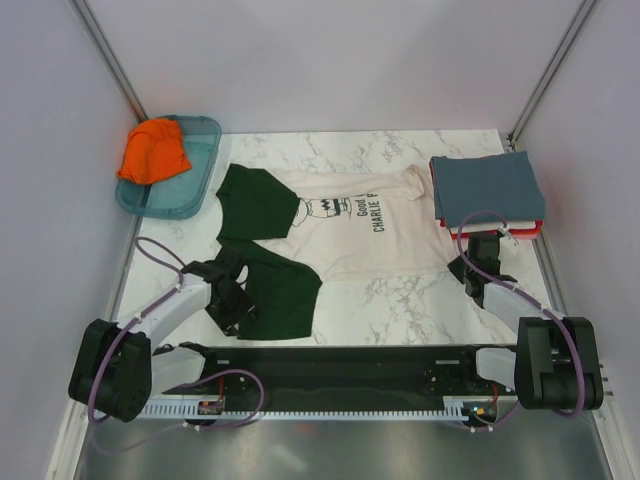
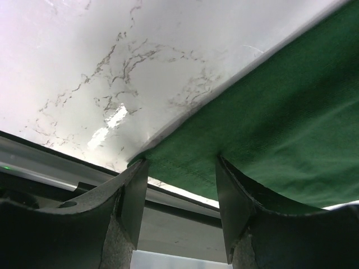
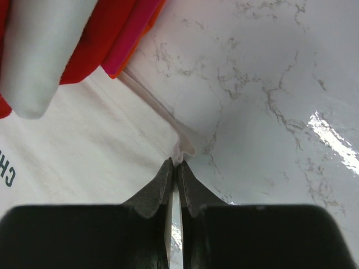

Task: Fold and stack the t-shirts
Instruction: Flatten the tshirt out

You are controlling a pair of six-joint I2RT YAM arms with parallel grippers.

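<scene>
One cream t-shirt (image 1: pixel 350 235) with dark green sleeves lies spread flat, print up, across the middle of the marble table (image 1: pixel 400 300), collar end toward the left. The left gripper (image 2: pixel 182 168) has its claw spread wide, and the hem of the near green sleeve (image 1: pixel 275 290) reaches in between the fingers. The right gripper (image 3: pixel 174 168) has its claw pressed together, pinching the shirt's bottom corner. Just beyond it sits a stack of folded t-shirts (image 1: pixel 487 187), slate-blue on top, white and red beneath. An orange t-shirt (image 1: pixel 153 152) lies bunched in the teal plastic tray (image 1: pixel 185 195) at far left.
</scene>
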